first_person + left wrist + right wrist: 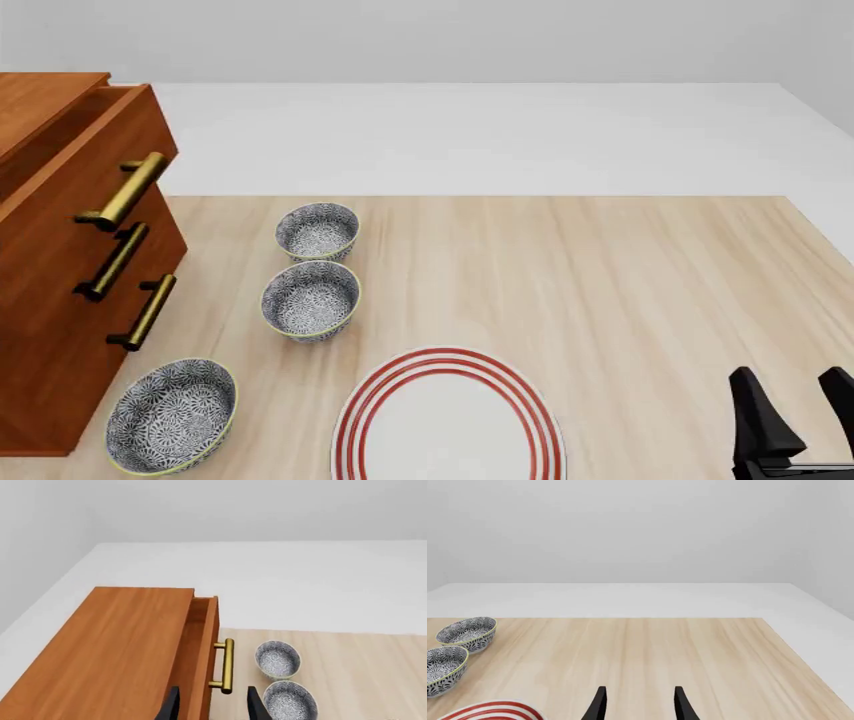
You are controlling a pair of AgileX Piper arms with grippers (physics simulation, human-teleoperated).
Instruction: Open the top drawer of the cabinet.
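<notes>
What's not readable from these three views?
- Top drawer interior: hidden in the front view by its own front panel, and only a sliver shows in the left wrist view.
- Left claw: absent from the front view.
- Cabinet: cut by the front view's left edge.
- Striped plate: bottom edge crops it.

The front view cuts off the cabinet at its left edge and the plate at the bottom.
</notes>
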